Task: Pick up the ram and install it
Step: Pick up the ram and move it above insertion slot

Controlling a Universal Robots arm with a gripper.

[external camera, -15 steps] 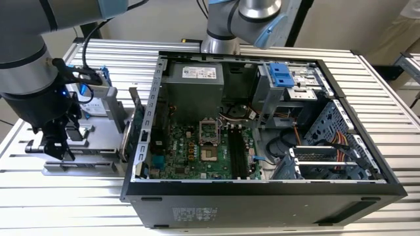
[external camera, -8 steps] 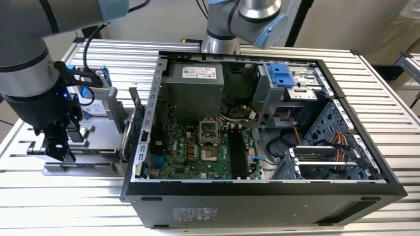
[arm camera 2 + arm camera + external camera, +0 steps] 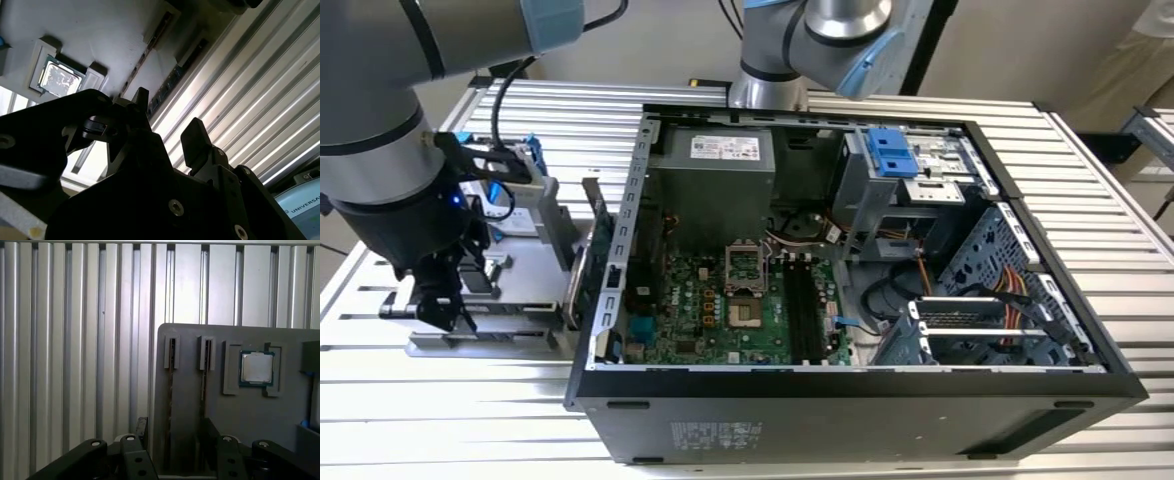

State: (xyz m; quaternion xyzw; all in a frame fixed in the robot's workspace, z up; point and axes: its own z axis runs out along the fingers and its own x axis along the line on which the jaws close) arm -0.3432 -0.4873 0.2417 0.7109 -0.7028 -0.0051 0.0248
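My gripper (image 3: 438,305) hangs over the grey parts tray (image 3: 520,340), at the exterior view's left of the open computer case (image 3: 854,390). In both wrist views its two black fingers stand apart with nothing between them, so it is open. The first wrist view shows two narrow slots in the tray (image 3: 190,405). Each holds a thin dark strip on edge, which I take for the ram (image 3: 169,390). The gripper (image 3: 175,432) sits just above that strip, not touching it. In the second wrist view the ram (image 3: 167,82) lies past the gripper (image 3: 170,120).
A square silver CPU chip (image 3: 256,367) rests in a tray pocket beside the slots. A drive in a blue bracket (image 3: 507,190) stands at the tray's far end. Inside the case, the motherboard's long black memory slots (image 3: 801,300) lie beside the CPU socket (image 3: 743,265). A second robot arm's base (image 3: 781,60) stands behind.
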